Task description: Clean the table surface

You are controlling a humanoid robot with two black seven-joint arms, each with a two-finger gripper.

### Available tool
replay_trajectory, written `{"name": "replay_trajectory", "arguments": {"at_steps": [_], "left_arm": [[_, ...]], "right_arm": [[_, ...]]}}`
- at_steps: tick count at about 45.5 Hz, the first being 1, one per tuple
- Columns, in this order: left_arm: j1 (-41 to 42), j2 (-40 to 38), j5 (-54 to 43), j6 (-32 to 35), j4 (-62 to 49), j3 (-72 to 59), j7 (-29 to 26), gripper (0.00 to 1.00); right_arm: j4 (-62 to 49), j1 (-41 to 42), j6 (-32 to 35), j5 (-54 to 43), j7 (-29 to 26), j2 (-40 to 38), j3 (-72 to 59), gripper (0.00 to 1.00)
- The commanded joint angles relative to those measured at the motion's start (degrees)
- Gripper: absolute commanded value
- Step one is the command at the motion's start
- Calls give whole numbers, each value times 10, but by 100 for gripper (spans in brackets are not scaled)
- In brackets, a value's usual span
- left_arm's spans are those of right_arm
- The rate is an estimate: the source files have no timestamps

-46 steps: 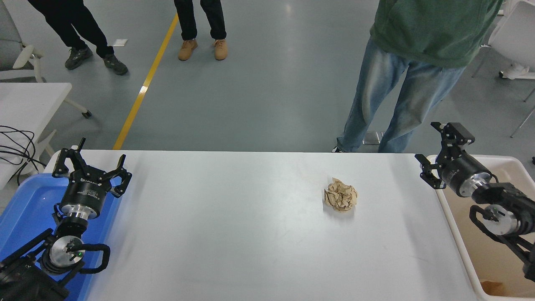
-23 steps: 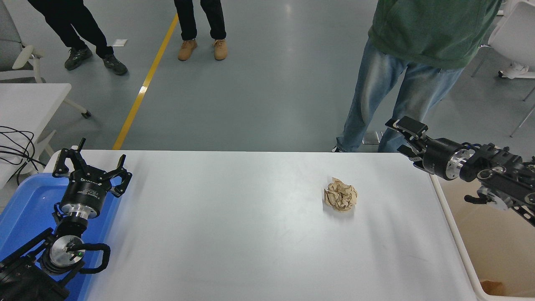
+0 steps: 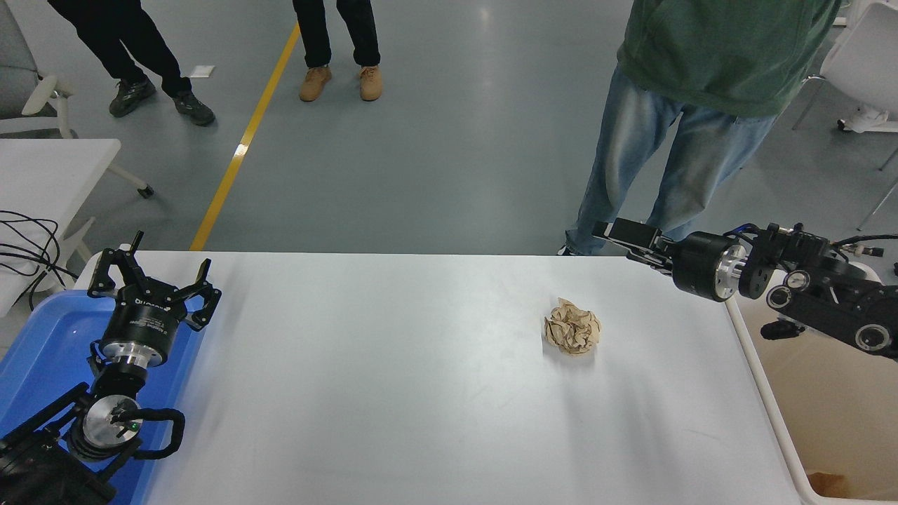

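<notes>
Table surface (image 3: 393,393) white, smooth; 1 crumpled paper ball (image 3: 572,327). Right hand (image 3: 609,231) spread unclear; left hand (image 3: 151,277) wide.

A crumpled brown paper ball (image 3: 572,327) sits alone right of center on the table surface (image 3: 393,379), open white tabletop on every side. The right gripper (image 3: 617,235) hangs over the far edge; the left gripper (image 3: 151,277) is parked above a blue tray (image 3: 42,351), well apart.

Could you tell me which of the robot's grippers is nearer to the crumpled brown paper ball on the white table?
The right gripper: it hovers just beyond and to the right of the crumpled brown paper ball. The left gripper is parked far across the white table, over the blue tray.
</notes>
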Motion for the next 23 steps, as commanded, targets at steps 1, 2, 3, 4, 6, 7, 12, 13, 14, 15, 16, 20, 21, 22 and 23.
{"name": "replay_trajectory", "arguments": {"at_steps": [1,2,3,4,6,7,12,13,14,15,16,20,21,22,23], "left_arm": [[0,0,0,0,0,0,0,99],[0,1,0,0,0,0,0,99],[0,0,0,0,0,0,0,99],[0,0,0,0,0,0,0,99],[0,0,0,0,0,0,0,99],[0,1,0,0,0,0,0,99],[0,0,0,0,0,0,0,99],[0,0,0,0,0,0,0,99],[0,0,0,0,0,0,0,99],[0,0,0,0,0,0,0,99],[0,0,0,0,0,0,0,99],[0,0,0,0,0,0,0,99],[0,1,0,0,0,0,0,99],[0,0,0,0,0,0,0,99],[0,0,0,0,0,0,0,99]], "right_arm": [[9,37,-1,-19,0,16,-50,100],[9,38,-1,-19,0,19,-53,100],[9,39,-1,-21,0,20,-55,100],[9,40,-1,-23,0,21,-59,100],[9,40,-1,-33,0,27,-64,100],[9,41,-1,-39,0,33,-67,100],[8,37,-6,-80,0,53,-69,100],[6,34,-9,-88,0,55,-69,100],[4,32,-13,-98,0,58,-70,100],[2,32,-18,-106,0,60,-74,100],[-1,31,-23,-112,0,63,-78,100],[-7,34,-37,-116,0,73,-102,100],[-9,36,-37,-117,0,76,-107,100],[-10,36,-37,-117,0,80,-111,100],[-10,36,-39,-118,0,86,-115,100]]}}
